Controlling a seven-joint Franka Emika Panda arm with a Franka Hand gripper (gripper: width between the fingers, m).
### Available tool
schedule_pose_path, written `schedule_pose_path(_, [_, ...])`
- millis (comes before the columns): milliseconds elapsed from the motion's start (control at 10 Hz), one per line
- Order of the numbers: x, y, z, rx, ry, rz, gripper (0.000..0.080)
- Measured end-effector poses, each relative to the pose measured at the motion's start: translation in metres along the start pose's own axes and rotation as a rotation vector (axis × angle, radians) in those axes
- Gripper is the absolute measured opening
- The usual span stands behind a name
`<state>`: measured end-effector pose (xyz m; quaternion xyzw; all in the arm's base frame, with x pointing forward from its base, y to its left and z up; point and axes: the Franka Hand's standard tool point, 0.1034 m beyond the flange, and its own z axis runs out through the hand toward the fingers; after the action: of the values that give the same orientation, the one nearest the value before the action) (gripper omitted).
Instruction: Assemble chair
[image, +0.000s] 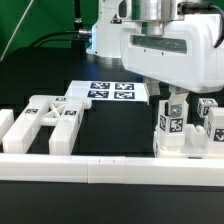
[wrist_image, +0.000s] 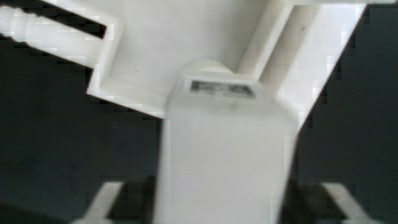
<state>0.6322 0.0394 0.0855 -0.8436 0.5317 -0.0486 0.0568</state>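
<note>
Black tabletop (image: 115, 142), green backdrop behind it; chair in loose white parts.

1. Upright tagged piece (image: 169, 133): chunky, standing directly under the fingers. The gripper (image: 173, 103) sits over its top. In the wrist view the same piece (wrist_image: 222, 150) runs up between the fingers and fills the gap. The fingers press on it.
   Handling note (judgement): the step in hand looks like letting go of this piece. It calls for the piece to stand steady before the fingers open. They should open squarely so the piece does not twist. The empty gripper should go straight up, since neighbours stand close.

2. Further tagged pieces (image: 207, 115): just beside the fingers, toward the exterior view's right.

3. Marker board (image: 110, 90): flat, behind the fingers, apart from them.

4. Cut-out frame (image: 50, 118): lying well apart from the fingers, toward the exterior view's left. A small block (image: 6, 125) lies beyond it.

5. Border rail (image: 100, 165): long, in front of the fingers.

Containers: none in view; the upright tagged pieces stand on a flat white part, the other parts rest bare on the table.
</note>
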Motion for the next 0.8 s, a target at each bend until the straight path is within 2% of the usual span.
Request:
schedule_pose_path(100, [-0.0001,-0.0022,-0.0011,-0.005,-0.006,-0.032,0.0608])
schedule_pose_path(200, [-0.0009,-0.0045,-0.0017,-0.009,-0.011,-0.086,0.0608])
schedule_pose_path(300, [-0.0005,-0.0054,-0.0025,-0.011,-0.015,-0.188,0.0642])
schedule_pose_path(800, [-0.0003,-0.0047,-0.0019,-0.009,-0.016,-0.609,0.0649])
